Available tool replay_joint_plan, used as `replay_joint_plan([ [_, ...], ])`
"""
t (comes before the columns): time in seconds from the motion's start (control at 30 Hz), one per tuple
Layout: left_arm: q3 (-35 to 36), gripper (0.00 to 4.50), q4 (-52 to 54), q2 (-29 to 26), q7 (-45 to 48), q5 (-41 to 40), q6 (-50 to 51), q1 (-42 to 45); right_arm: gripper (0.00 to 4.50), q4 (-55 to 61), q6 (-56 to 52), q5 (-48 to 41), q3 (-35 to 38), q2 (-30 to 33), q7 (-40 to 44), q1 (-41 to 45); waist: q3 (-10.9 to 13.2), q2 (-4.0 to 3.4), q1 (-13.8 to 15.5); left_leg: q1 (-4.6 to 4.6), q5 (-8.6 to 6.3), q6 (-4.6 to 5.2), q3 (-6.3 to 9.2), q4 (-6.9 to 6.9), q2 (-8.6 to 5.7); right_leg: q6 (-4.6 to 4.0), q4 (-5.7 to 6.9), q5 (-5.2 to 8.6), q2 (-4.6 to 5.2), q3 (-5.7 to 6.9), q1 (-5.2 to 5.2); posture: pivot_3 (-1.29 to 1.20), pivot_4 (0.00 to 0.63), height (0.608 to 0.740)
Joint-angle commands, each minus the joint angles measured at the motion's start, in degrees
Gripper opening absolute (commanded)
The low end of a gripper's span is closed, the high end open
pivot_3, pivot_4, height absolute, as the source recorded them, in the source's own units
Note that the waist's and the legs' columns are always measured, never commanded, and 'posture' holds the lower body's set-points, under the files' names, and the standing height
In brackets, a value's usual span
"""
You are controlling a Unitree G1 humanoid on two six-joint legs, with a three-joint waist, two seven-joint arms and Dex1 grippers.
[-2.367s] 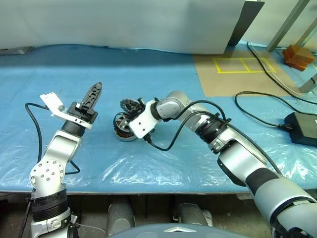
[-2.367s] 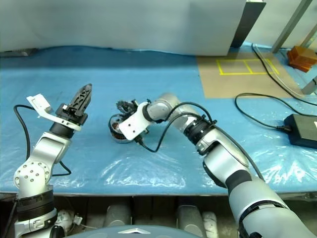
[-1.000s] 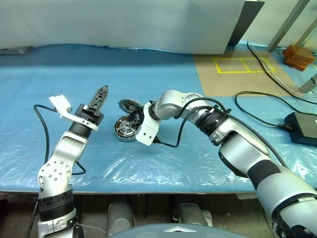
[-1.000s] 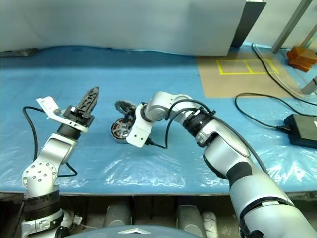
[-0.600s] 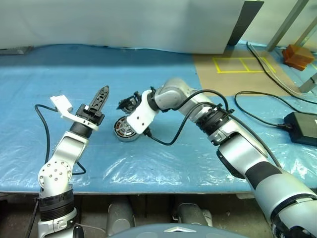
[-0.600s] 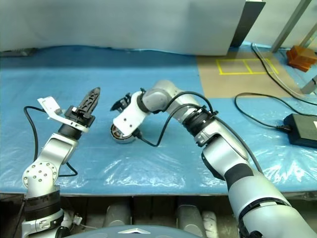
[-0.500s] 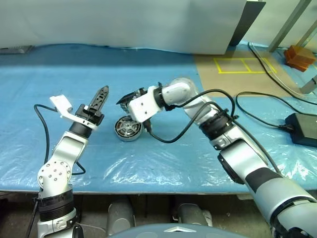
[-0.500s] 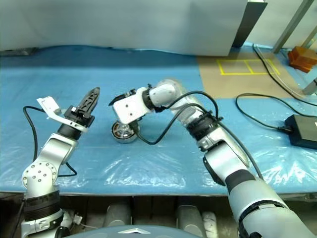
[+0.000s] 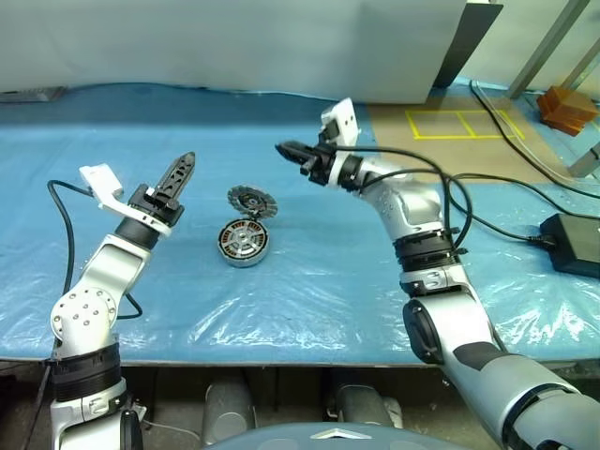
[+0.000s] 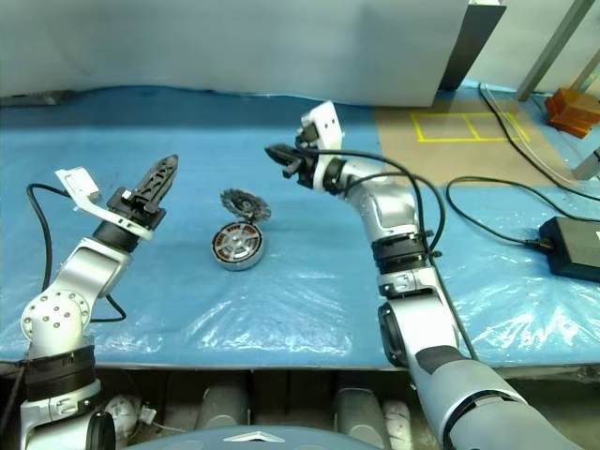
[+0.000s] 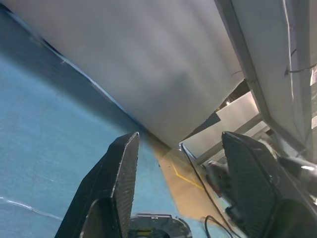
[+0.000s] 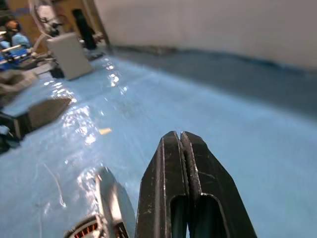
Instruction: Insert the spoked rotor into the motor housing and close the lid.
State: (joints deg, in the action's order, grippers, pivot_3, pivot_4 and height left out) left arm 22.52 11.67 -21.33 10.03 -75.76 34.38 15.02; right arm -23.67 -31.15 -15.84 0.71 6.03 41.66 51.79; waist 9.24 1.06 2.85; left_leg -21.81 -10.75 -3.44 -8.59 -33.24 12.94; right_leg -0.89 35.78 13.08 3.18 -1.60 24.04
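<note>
The motor housing (image 9: 243,242) sits mid-table with the open lid standing at its twelve o'clock edge and the spoked rotor inside, while the clenched right gripper (image 9: 286,150) and released left gripper (image 9: 178,174) hover empty.

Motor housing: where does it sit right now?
In the left eye view the motor housing lies on the blue sheet, between the two arms, with the open lid standing at its far edge.
</note>
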Motion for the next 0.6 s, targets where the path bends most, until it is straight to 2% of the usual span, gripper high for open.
replay_joint_plan([
  [0.03, 0.2, 2.79, 0.1, -2.4, 3.0, 1.2, 1.2, 1.8, 0.01, -3.3, 2.5, -0.2, 1.3, -1.5, -3.5, 1.6, 0.0, 0.0, -0.1, -0.06, 0.0, 0.0, 0.01, 0.02, 0.0, 0.0, -0.01, 0.0, 0.0, 0.01, 0.06, 0.0, 0.15, 0.74],
  [0.17, -1.5, 2.79, 1.8, -7.3, 9.8, 6.1, 2.4, -0.1, 0.01, -8.9, 6.2, 0.7, 1.5, -3.3, -6.6, 3.8, 0.0, 0.0, -0.3, -0.11, -0.01, -0.03, 0.01, 0.17, 0.01, 0.01, -0.05, 0.0, -0.01, 0.04, 0.12, 0.0, 0.15, 0.74],
  [0.4, -5.4, 2.79, 5.9, -19.3, 28.8, 16.5, 2.1, -9.3, 0.01, -4.8, 6.3, 0.3, -2.9, -3.8, -0.3, 2.9, 0.0, -0.05, -0.2, -0.18, -0.03, -0.07, 0.01, 0.22, 0.02, 0.01, -0.11, 0.0, 0.01, 0.09, 0.18, 0.0, 0.15, 0.74],
  [0.6, -10.4, 2.79, 8.6, -24.0, 39.4, 26.8, -2.1, -15.8, 0.01, -0.8, 5.3, 1.0, -7.0, -3.7, 3.9, 0.6, 0.0, -0.06, -0.1, -0.1, -0.03, -0.06, 0.01, 0.21, 0.0, 0.0, -0.07, 0.01, 0.11, 0.09, 0.1, 0.0, 0.15, 0.74],
])
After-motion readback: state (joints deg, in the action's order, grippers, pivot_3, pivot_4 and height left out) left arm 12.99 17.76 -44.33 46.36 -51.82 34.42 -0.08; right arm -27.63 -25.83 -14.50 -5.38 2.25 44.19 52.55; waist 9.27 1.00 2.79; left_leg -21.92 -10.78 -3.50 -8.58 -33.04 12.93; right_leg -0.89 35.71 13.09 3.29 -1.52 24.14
